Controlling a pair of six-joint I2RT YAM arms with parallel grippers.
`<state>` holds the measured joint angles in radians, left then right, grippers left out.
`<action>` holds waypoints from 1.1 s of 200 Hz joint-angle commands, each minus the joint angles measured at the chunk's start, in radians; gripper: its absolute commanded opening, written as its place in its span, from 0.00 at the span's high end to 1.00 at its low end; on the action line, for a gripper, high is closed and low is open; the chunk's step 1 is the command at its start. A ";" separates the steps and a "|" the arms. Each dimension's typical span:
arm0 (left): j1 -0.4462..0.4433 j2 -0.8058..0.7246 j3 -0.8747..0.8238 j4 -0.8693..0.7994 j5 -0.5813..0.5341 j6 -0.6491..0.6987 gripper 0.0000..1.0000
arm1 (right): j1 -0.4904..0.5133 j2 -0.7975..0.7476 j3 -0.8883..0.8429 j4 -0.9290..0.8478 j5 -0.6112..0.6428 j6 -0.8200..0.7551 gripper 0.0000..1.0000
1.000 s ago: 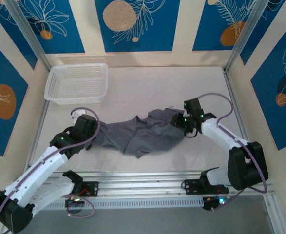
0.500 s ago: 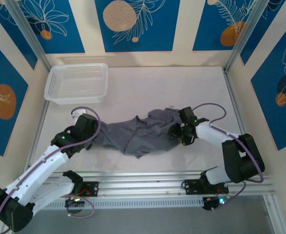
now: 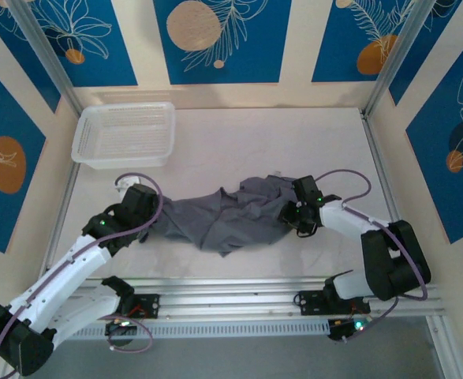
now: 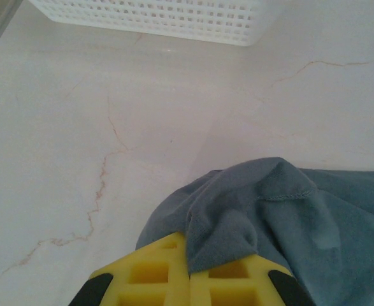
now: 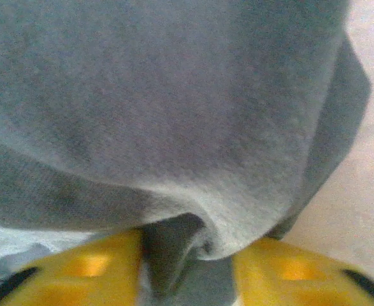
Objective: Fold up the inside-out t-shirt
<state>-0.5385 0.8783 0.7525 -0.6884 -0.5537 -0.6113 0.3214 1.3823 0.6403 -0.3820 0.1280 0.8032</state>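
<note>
The inside-out t-shirt (image 3: 223, 217) is a slate-grey bunched heap stretched left to right across the middle of the table. My left gripper (image 3: 152, 219) is shut on its left end; in the left wrist view the cloth (image 4: 288, 210) is pinched between the closed yellow fingers (image 4: 155, 274) of that gripper (image 4: 190, 258). My right gripper (image 3: 293, 215) sits low at the shirt's right end. In the right wrist view the grey cloth (image 5: 174, 95) lies in front of and beneath that gripper (image 5: 187, 255), whose yellow fingers (image 5: 282, 271) stand a little apart with a fold in the gap.
A white mesh-sided plastic basket (image 3: 125, 134) stands at the back left of the table, its wall (image 4: 174, 16) ahead of the left gripper. Metal frame posts and patterned walls close the table in. Bare marble-look tabletop (image 3: 278, 150) lies behind the shirt.
My right gripper has come down and slightly nearer onto the shirt's right end, and its jaws have narrowed round a fold. The left arm has stayed put.
</note>
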 commanded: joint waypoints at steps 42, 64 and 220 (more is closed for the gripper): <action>0.014 -0.043 0.116 0.004 -0.005 0.092 1.00 | -0.003 -0.233 0.136 -0.097 -0.024 -0.010 1.00; 0.014 -0.039 0.331 0.010 -0.047 0.226 1.00 | -0.014 -0.392 0.317 -0.178 0.023 -0.041 1.00; 0.014 0.037 1.082 0.269 0.250 0.566 1.00 | -0.041 -0.464 1.259 -0.094 0.333 -0.385 1.00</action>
<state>-0.5346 0.8635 1.8446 -0.4812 -0.3355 -0.0792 0.2836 0.8562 1.8194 -0.4946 0.3397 0.5209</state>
